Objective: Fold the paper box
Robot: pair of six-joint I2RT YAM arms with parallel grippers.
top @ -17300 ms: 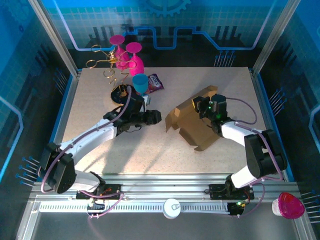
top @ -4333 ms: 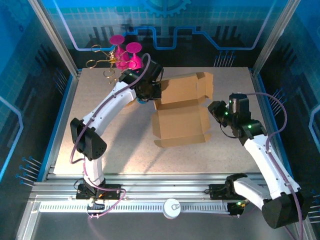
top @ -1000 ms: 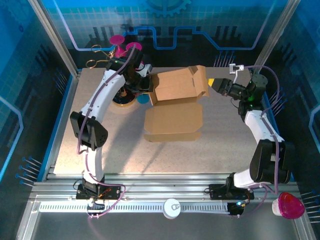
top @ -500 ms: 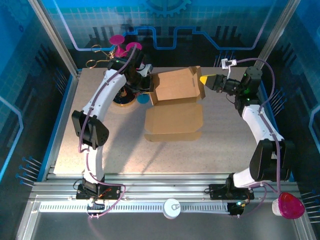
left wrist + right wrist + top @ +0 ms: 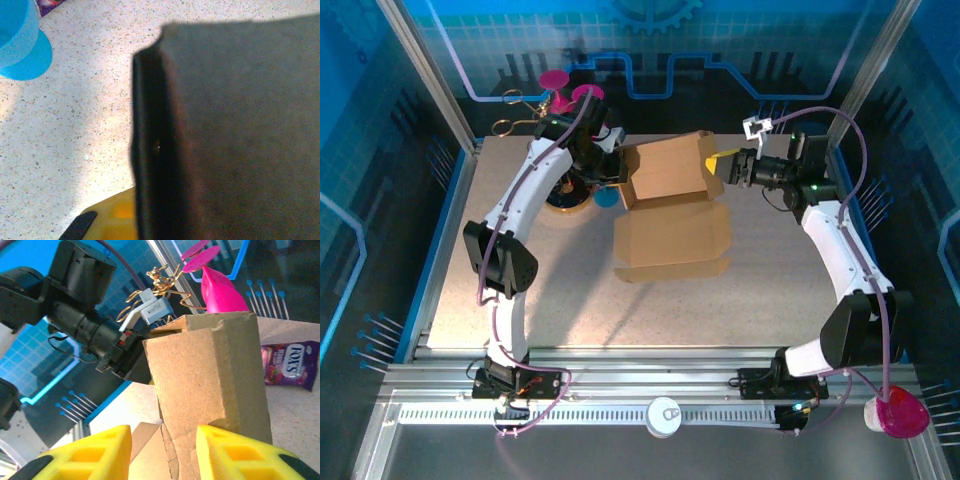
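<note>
Brown cardboard, thin and light: the paper box [image 5: 670, 240] lies mid-back on the surface [image 5: 533, 312], rear panel raised. Likely stiff only between creases, so pinch at flap edges.

Right gripper [image 5: 725, 165]: jaws wide, straddling the side flap.

Left gripper [image 5: 617, 172]: at the panel's left edge, jaws nearly closed, pinching it.

Blue cup [image 5: 605, 197] crowds back-left; near side open.

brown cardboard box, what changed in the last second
The right gripper moved left to the raised panel of the plain brown cardboard paper box, its yellow fingers straddling the right end flap, which has turned inward. The box base slid slightly right. The left gripper stayed at the panel's left end.
</note>
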